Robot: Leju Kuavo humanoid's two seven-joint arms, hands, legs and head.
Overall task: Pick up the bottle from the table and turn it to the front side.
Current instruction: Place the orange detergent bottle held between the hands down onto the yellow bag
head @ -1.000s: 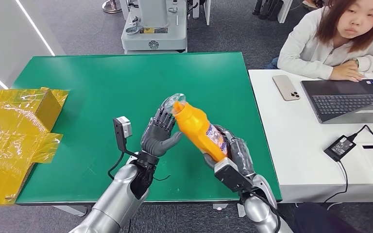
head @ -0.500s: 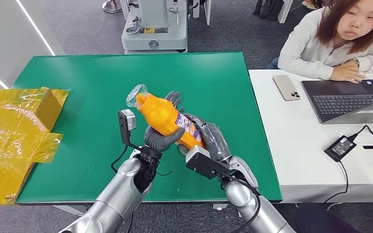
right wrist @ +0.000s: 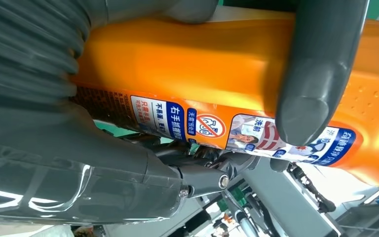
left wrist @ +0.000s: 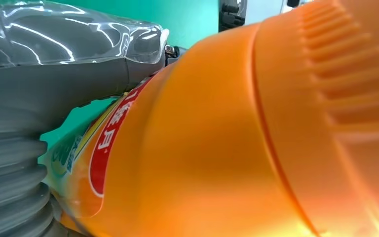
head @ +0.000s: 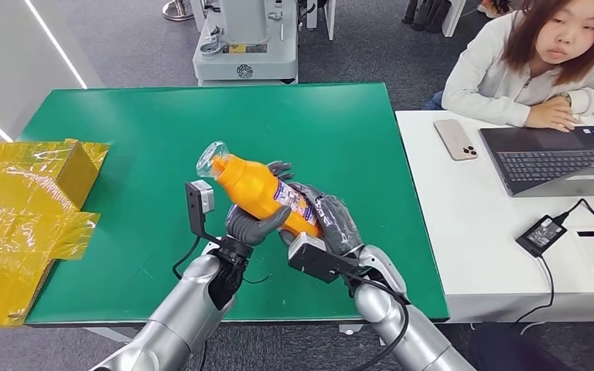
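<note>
Orange bottle (head: 259, 188) (tilted), gripped between left hand (head: 254, 225), right hand (head: 331, 222)

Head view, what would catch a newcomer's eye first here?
The orange bottle, held above the green table by both the left hand and right hand, tilted with its cap toward the far left. Next, the crumpled yellow wrapping at the table's left edge.

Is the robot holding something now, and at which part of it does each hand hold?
Yes: the orange bottle, lifted above the green table. The right hand grips its lower, labelled body; the left hand holds it at mid-body from beneath.
</note>
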